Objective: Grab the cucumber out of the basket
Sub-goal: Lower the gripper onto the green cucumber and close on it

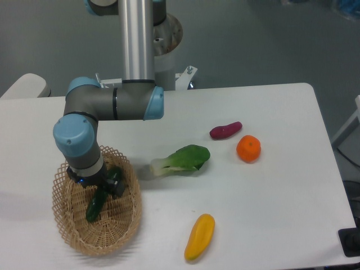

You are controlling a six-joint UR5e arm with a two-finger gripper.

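Note:
The dark green cucumber (94,208) lies lengthwise in the tan wicker basket (72,237) at the front left of the table. My gripper (97,188) is lowered into the basket and points straight down over the cucumber's middle. Its dark fingers (116,187) stand apart, one on each side of the cucumber, so the gripper looks open. The cucumber's middle is hidden under the wrist; its lower end and upper tip (113,171) show.
A leafy bok choy (183,160) lies just right of the basket. A yellow vegetable (199,236) lies at the front. A purple sweet potato (225,130) and an orange (248,148) lie to the right. The arm's elbow (112,104) hangs above the basket.

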